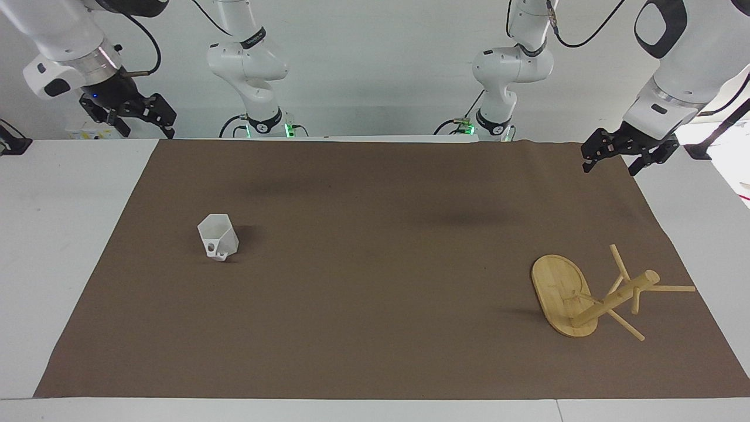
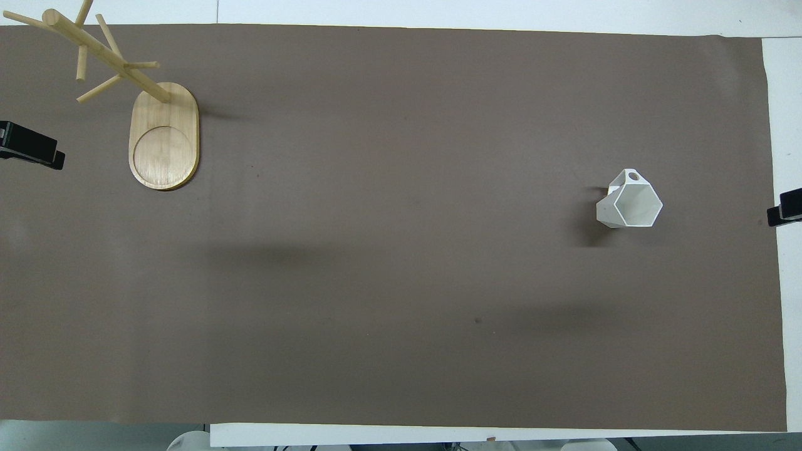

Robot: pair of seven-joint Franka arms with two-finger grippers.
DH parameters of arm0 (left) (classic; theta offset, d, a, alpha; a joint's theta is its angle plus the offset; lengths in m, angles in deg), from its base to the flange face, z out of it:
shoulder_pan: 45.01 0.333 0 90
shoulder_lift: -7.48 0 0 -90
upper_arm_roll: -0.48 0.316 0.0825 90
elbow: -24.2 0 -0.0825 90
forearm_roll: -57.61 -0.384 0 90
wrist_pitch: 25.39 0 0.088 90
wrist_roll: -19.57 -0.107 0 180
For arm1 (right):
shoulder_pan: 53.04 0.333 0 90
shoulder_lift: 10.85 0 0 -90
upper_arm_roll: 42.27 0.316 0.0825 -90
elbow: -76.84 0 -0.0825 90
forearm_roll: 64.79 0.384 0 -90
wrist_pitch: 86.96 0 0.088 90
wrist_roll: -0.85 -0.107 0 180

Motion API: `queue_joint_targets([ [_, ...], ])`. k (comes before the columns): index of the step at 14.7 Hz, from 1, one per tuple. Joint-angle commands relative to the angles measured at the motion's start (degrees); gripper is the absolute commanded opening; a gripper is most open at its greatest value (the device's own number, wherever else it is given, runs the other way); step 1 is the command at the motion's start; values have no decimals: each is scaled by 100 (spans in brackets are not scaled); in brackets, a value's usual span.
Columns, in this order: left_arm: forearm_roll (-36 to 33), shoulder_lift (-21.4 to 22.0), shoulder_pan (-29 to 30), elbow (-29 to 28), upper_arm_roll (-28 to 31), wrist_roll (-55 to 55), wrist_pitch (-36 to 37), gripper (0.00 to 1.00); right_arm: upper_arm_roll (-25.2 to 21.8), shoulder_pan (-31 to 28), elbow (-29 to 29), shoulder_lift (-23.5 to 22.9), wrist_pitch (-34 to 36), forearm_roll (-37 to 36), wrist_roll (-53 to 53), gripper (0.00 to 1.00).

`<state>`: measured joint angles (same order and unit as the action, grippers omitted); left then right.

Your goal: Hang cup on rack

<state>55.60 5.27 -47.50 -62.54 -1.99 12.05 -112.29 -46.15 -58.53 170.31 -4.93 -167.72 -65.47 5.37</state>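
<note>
The white faceted cup [image 1: 218, 236] stands upright on the brown mat toward the right arm's end, its squared handle on the side away from the robots; it also shows in the overhead view [image 2: 630, 202]. The bamboo rack [image 1: 559, 299] stands on its oval base toward the left arm's end, farther from the robots than the cup, and shows in the overhead view too [image 2: 164, 134]. No cup hangs on its pegs. My left gripper [image 1: 609, 167] hangs open and empty over the mat's left side. My right gripper [image 1: 146, 130] hangs open and empty over the white table edge.
A brown mat [image 1: 375, 281] covers most of the white table [image 1: 64, 246]. The gripper tips show at the overhead view's side edges, left [image 2: 31, 150] and right [image 2: 786, 210]. Nothing else lies on the mat.
</note>
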Motion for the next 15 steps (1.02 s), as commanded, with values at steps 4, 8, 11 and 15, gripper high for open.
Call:
queue_joint_targets([
  [4,-116,-52,21,26,-43,-57,-239,100,37,-13,102,41,-27,-12,-21,100],
  [8,-134,-44,21,17,-43,-30,-248,100,37,-5,76,50,18,-3,1090,100],
  [11,-143,-35,21,-1,-43,-39,-230,100,28,-92,347,41,-615,94,2864,100],
  [15,-143,-8,12,-36,-52,-30,-213,100,-25,-793,357,-441,-1072,1250,6158,100],
])
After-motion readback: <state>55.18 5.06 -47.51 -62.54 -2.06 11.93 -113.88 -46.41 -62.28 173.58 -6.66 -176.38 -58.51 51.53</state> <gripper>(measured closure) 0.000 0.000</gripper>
